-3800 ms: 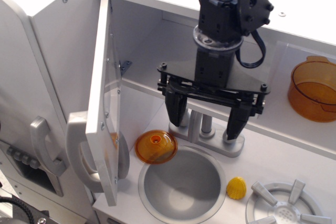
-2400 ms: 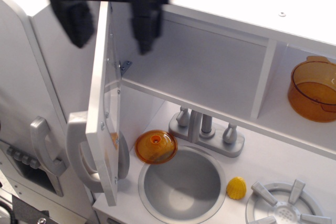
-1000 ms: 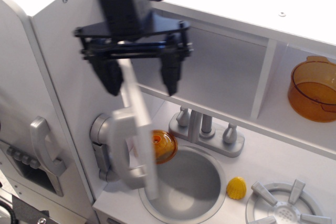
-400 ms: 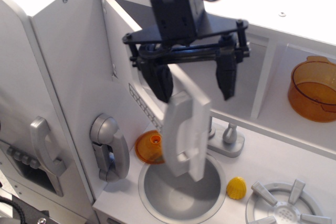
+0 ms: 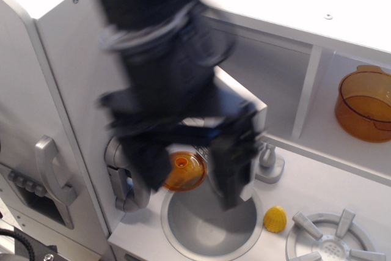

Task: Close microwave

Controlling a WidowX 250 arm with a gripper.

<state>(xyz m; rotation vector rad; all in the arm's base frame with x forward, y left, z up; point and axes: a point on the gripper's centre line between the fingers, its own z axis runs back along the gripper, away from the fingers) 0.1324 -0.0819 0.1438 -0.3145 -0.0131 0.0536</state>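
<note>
Black, blurred gripper [image 5: 189, 169] at frame centre, our view of its jaws unclear, before the microwave [image 5: 244, 99] door.

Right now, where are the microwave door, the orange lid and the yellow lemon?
microwave door [image 5: 247, 99]: the only view, on its white top edge right of the blurred arm.
orange lid [image 5: 185, 172]: the only view, on its domed top near the knob.
yellow lemon [image 5: 275, 219]: the only view, on its middle, right of the sink.

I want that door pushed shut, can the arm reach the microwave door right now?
Probably yes: the blurred end effector hangs right at the microwave door, nothing visibly between them, though contact is unclear.
</note>
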